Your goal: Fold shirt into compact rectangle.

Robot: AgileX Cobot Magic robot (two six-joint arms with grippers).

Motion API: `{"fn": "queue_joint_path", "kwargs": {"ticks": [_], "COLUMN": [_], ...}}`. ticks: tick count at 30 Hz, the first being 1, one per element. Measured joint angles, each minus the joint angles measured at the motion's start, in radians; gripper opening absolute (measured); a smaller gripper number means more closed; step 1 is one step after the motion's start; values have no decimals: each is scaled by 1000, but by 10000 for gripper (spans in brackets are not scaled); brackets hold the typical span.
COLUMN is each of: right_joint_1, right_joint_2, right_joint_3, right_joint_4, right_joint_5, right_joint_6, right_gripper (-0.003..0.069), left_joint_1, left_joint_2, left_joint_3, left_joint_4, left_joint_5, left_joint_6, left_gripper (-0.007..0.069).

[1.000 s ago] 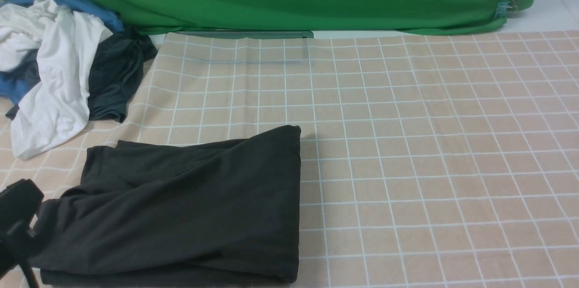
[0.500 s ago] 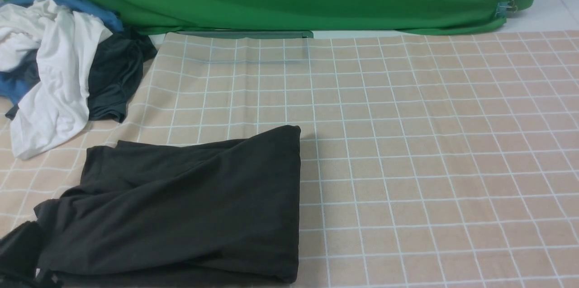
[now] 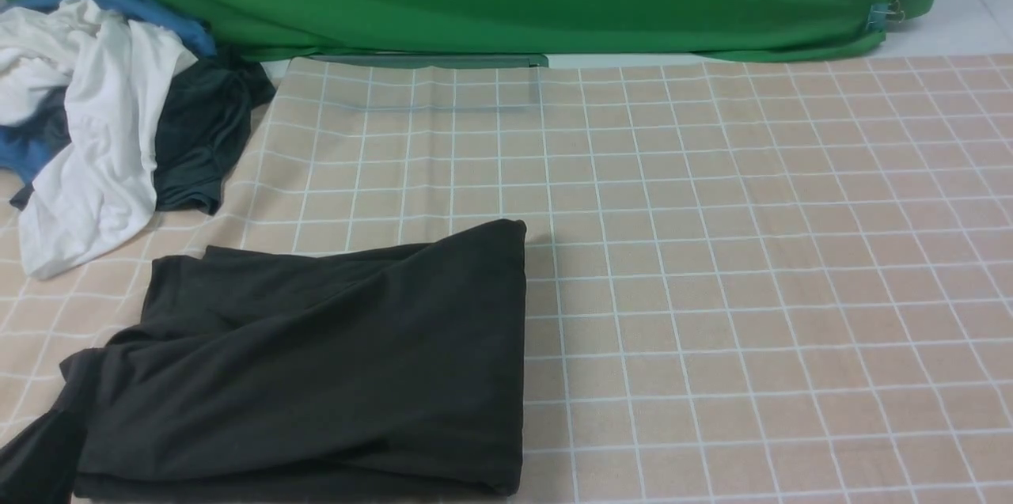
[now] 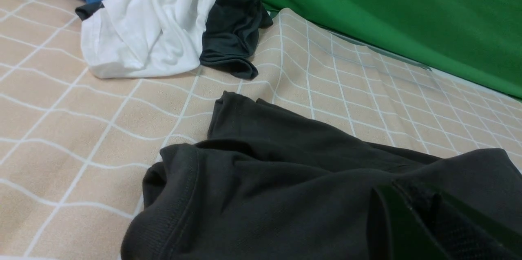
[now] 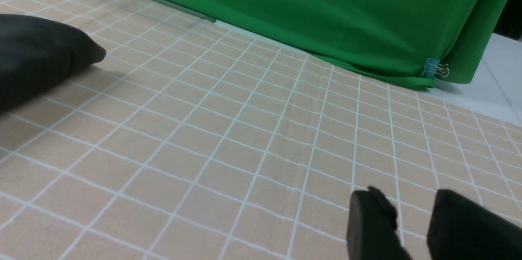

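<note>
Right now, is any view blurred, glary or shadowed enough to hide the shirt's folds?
Front view: even light, sharp, no glare; the shirt shows soft creases. Left wrist view: seam stitching crisp, but the left gripper is a dark blur against it. Right wrist view: the shirt's corner is soft, casting a faint shadow; right gripper blurred.

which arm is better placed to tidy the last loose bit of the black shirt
Probably left. The untidy sleeve end of the shirt lies on the robot's left, and the left gripper, shut, is right over that fabric. The right gripper stands open above bare cloth, away from it.
</note>
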Motion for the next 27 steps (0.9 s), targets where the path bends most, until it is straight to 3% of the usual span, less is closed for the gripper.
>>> {"fn": "queue_joint_path", "kwargs": {"ticks": [11,27], "right_joint_1": [-253,-257], "right_joint_2": [0,0], "right_joint_3": [0,0], "right_joint_4": [0,0], "right_joint_5": [0,0], "right_joint_6": [0,0], "right_gripper": [238,242], "left_joint_1": [0,0], "left_joint_2": [0,0], "left_joint_3": [0,0], "left_joint_4": [0,0], "left_joint_5": [0,0], "left_joint_6": [5,12], "left_gripper": [16,16]}}
